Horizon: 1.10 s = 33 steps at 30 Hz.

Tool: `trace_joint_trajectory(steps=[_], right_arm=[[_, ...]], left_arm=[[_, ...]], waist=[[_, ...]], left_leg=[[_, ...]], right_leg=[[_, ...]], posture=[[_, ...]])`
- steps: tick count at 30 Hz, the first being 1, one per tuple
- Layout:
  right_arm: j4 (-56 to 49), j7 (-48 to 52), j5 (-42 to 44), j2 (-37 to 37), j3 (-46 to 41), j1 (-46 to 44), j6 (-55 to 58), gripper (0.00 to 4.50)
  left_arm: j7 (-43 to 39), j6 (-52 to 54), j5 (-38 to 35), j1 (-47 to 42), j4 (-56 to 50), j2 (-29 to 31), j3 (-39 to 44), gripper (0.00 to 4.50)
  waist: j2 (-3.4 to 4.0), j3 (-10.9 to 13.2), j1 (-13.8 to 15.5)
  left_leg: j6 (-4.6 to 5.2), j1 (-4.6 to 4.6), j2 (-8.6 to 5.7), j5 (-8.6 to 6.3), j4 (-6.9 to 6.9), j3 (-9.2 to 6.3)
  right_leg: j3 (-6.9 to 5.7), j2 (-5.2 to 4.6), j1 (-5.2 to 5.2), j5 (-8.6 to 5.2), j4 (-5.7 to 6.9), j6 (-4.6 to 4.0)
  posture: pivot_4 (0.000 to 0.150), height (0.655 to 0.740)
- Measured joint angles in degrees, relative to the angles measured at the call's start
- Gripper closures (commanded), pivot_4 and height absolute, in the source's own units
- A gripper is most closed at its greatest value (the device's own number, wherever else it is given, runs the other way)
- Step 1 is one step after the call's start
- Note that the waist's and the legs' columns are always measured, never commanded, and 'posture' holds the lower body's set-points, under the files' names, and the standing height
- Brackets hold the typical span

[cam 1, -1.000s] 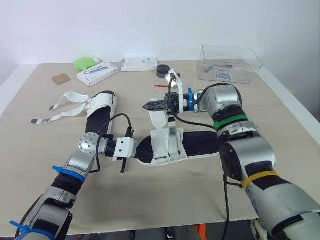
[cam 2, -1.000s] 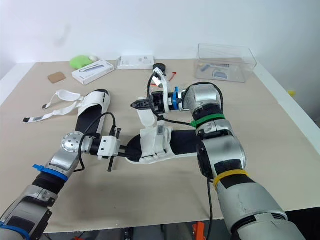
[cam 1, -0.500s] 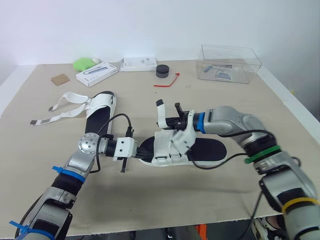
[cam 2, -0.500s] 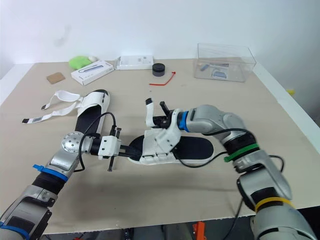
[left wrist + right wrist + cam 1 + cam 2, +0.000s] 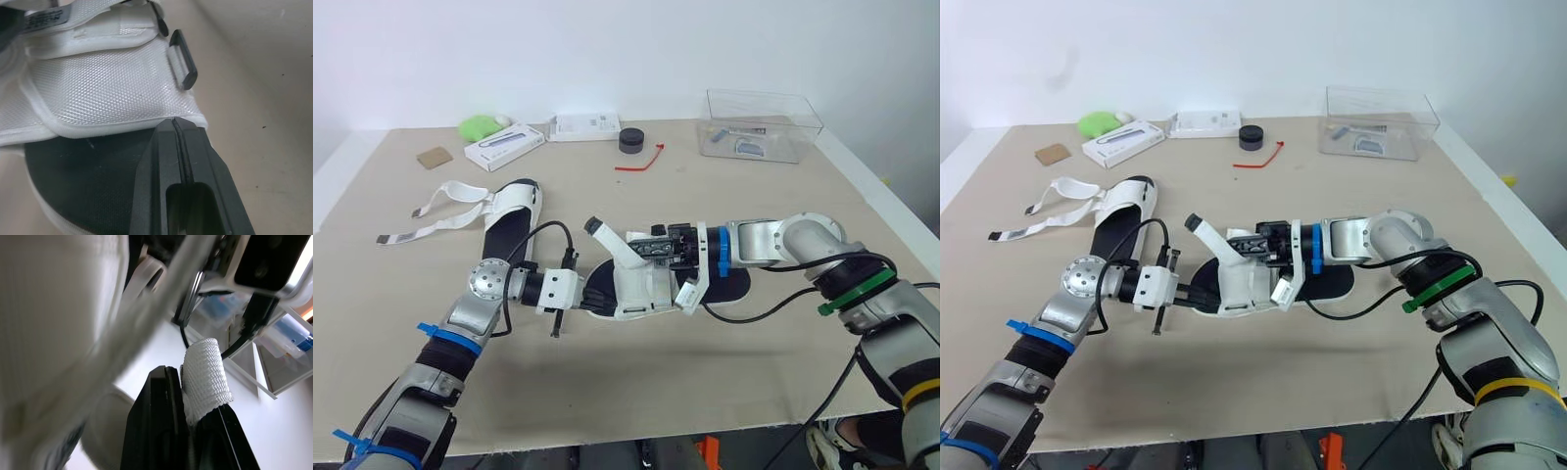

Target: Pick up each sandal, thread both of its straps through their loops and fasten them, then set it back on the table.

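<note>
Sandal (image 5: pixel 641 286): lies near the middle of the worktop (image 5: pixel 724 392), long axis running 9 to 3 o'clock. It has a black sole and a white mesh upper.
Strap (image 5: pixel 208 377): one white woven strap stands up off the upper and slants toward 10 o'clock, its dark-tipped free end in the air.
Right hand (image 5: pixel 658 249): reaches in from 3 o'clock, just above the upper. My fingers are closed on the strap, and my wrist view shows the woven band pinched between them.
Left hand (image 5: pixel 174 122): sits at the sandal's 9 o'clock end. My fingers are pressed together, tips against the hem of the white upper, over the black insole. I cannot tell whether anything is caught between them.
Loop (image 5: pixel 183 58): black, on the edge of the upper, near my left fingertips.
Second sandal (image 5: pixel 509 220): at 10 o'clock of the first, apart from it, flat on the worktop.
Loose straps (image 5: pixel 435 211): two of them, from the second sandal, spread flat toward 9 o'clock.
Far edge, 11 to 12 o'clock: green lump (image 5: pixel 480 124), white box (image 5: pixel 504 145), smaller white box (image 5: pixel 587 124), black round piece (image 5: pixel 631 139), red tie (image 5: pixel 641 162).
Clear box (image 5: pixel 764 122): far, at 1 o'clock.
Brown card (image 5: pixel 434 156): far, at 10 o'clock.
</note>
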Motion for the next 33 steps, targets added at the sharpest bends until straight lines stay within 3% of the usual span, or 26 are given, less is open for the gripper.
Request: trace_joint_trajectory(steps=[8, 16, 17, 21, 23, 26, 29, 32, 33], right_arm=[[10.4, 0.9, 4.6, 1.8, 1.2, -2.0, -1.7, 4.44], [12.5, 5.7, 10.1, 1.8, 2.6, -3.4, -7.8, 4.44], [13.6, 7.8, 12.9, 1.8, 2.6, -3.4, -10.1, 3.64], [15.0, 13.7, 19.3, 1.2, 2.5, -3.5, -15.7, 2.0], [16.9, 19.4, 26.8, 1.1, 2.5, -3.7, -20.3, 0.99], [19.4, 30.1, 42.4, 0.3, 5.3, -3.7, -23.4, 0.99], [14.4, 48.5, 67.2, -3.3, 10.0, -0.2, -17.4, 0.99], [0.5, 70.7, 94.2, -6.4, 10.3, 6.4, 3.4, 0.99], [-2.7, 74.4, 99.2, -6.8, 9.7, 7.2, 9.0, 0.99]], left_arm=[[0.3, 0.6, 0.0, -0.5, 0.2, 0.0, -0.1, 4.5], [0.3, 1.3, -0.1, -1.4, 2.0, 0.0, 0.0, 4.5], [0.3, 1.3, 0.0, -1.6, 2.5, 0.0, 0.1, 4.5], [-0.1, 1.2, 0.3, -1.6, 3.5, 0.1, 0.1, 4.5], [-0.1, 1.2, 0.3, -1.6, 3.5, 0.1, 0.1, 4.5], [-0.2, 1.1, 0.3, -1.6, 3.9, 0.1, 0.1, 4.5], [-0.3, 0.5, 0.4, -1.8, 4.6, -0.1, 0.0, 4.5], [-0.8, 0.0, 0.6, -2.2, 5.1, 0.0, 0.1, 4.5], [-0.8, 0.1, 0.7, -2.3, 5.2, 0.0, 0.1, 4.5]], waist=[[0.0, 0.0, -0.1], [-0.01, 0.0, -0.1], [-0.02, 0.0, -0.1], [-0.01, 0.0, -0.1], [-0.01, 0.0, -0.2], [-0.03, 0.0, -0.3], [-0.04, 0.0, -0.3], [-0.03, 0.0, -0.1], [-0.03, 0.0, -0.1]], left_leg=[[0.05, 0.01, -0.05, -0.02, -0.07, 0.01], [0.12, 0.02, -0.01, -0.06, -0.11, 0.0], [0.13, 0.03, 0.0, -0.07, -0.11, 0.0], [0.17, 0.04, 0.05, -0.09, -0.12, 0.01], [0.2, 0.09, 0.07, -0.11, -0.12, 0.01], [0.28, 0.27, 0.12, -0.16, -0.12, 0.01], [0.51, 0.55, 0.19, -0.29, -0.11, -0.05], [0.54, 0.6, 0.28, -0.31, -0.1, -0.03], [0.54, 0.61, 0.32, -0.31, -0.08, -0.01]], right_leg=[[0.15, 0.02, 0.03, 0.09, -0.07, 0.11], [0.14, 0.08, 0.03, 0.08, -0.11, 0.12], [0.14, 0.09, 0.04, 0.09, -0.12, 0.13], [0.15, 0.11, 0.04, 0.17, -0.12, 0.26], [0.15, 0.13, 0.09, 0.2, -0.15, 0.29], [0.18, 0.15, 0.24, 0.2, -0.17, 0.28], [0.27, 0.18, 0.46, 0.17, -0.18, 0.26], [0.3, 0.21, 0.46, 0.19, -0.16, 0.24], [0.3, 0.23, 0.45, 0.23, -0.14, 0.19]], posture=[[0.15, 0.74], [0.15, 0.74], [0.15, 0.74], [0.15, 0.74], [0.15, 0.74], [0.15, 0.74], [0.15, 0.74], [0.15, 0.74], [0.15, 0.74]])
